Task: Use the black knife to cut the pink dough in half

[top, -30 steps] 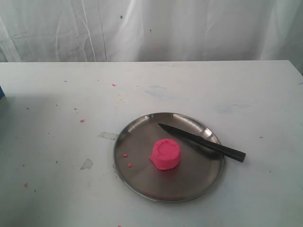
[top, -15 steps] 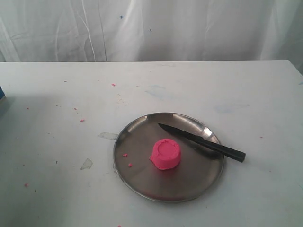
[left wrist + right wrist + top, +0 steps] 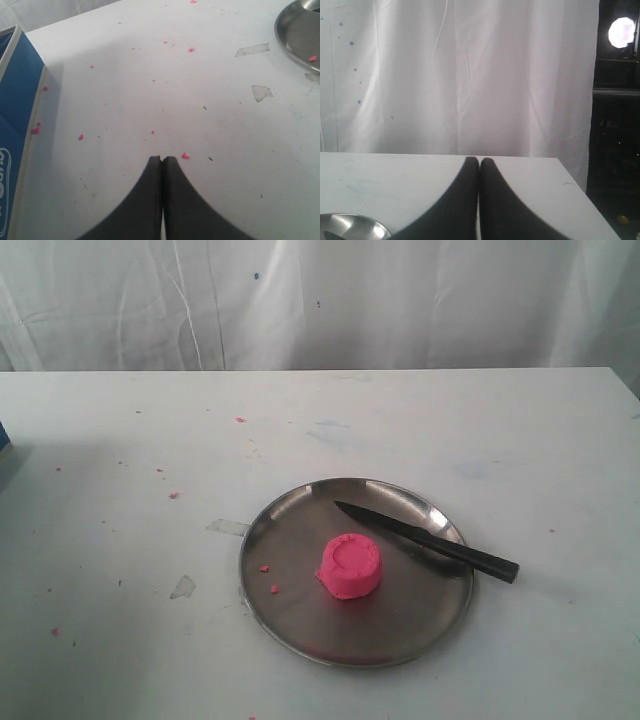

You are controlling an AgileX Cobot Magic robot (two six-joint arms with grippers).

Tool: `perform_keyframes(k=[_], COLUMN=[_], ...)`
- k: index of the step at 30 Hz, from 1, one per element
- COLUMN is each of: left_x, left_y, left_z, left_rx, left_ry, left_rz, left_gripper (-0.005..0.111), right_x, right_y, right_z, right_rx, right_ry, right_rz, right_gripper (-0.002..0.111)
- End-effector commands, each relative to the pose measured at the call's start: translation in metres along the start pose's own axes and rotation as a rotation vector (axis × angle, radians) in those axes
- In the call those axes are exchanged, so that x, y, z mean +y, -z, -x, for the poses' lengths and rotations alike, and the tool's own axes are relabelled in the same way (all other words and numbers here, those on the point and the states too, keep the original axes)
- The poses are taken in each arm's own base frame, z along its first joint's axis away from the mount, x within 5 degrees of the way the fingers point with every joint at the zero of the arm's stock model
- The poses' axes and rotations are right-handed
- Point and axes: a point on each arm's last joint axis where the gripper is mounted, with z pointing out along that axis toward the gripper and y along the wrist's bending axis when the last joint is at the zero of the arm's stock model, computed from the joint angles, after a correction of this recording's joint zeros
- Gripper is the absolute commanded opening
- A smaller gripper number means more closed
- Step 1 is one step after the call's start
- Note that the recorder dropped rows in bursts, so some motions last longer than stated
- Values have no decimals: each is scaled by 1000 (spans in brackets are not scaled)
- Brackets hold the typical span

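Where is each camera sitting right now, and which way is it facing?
Exterior view: off the arms, above the table, facing the curtain; sees the steel plate, pink dough and black knife; no arm shows.
Left wrist view: low over the table by a blue box, facing down at the bare table; shut left gripper shows.
Right wrist view: looks level across the table to the curtain; shut right gripper shows.
Shared: all three catch the plate; exterior and left wrist share a tape scrap.
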Motion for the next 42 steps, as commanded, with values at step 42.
perform_keyframes(k=[42], left_x=[0], left_y=[0], left_z=[-1], left_rx=[-1], left_ry=[5], left_rz=[4], left_gripper=[0], right_x=[0], right_y=[-38], right_z=[50], right_rx=[141], right_ry=[-145], right_rz=[-22], right_gripper=[0])
